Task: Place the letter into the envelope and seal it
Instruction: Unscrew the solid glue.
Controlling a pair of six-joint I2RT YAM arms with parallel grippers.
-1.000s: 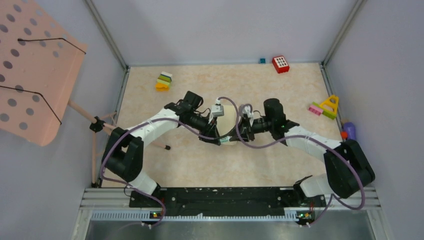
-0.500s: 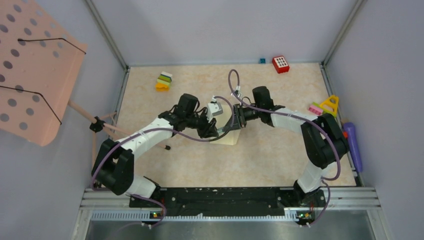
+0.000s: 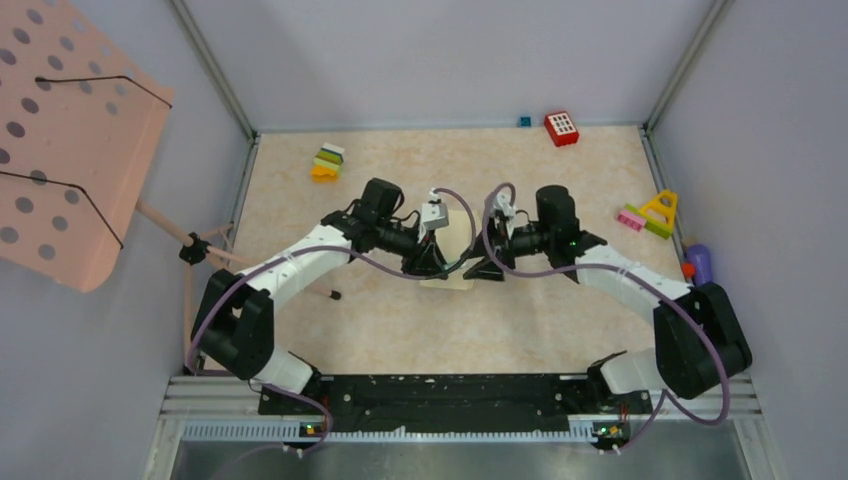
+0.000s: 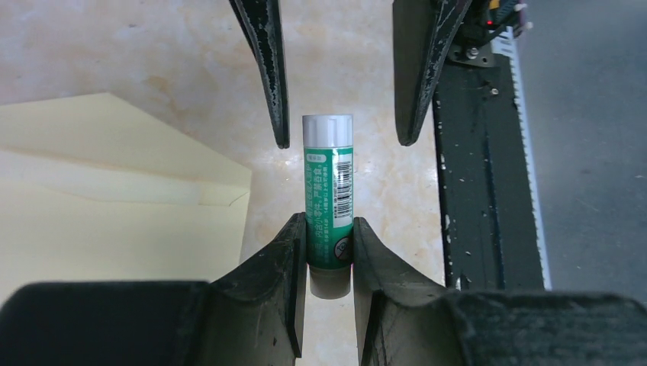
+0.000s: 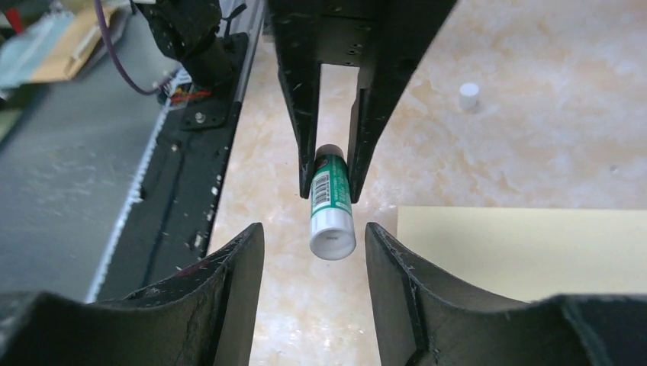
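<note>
One glue stick (image 4: 329,202) gripped by L pincer (image 4: 329,229) — envelope (image 4: 114,198) just beside.

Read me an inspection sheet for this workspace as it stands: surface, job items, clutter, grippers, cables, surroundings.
Surface: beige marbled tabletop, black rail along the near edge.
Job's things: glue stick; envelope lying flat, flap open; letter not seen.
Clutter: small white cylinder loose on the tabletop; toy blocks; red block; yellow-and-pink toy.
Grippers: left gripper shut on the glue stick; right gripper open, fingers either side of the stick's free end.
Cables: purple cables looping along both arms.
Surroundings: grey walls; pink perforated board at left.
</note>
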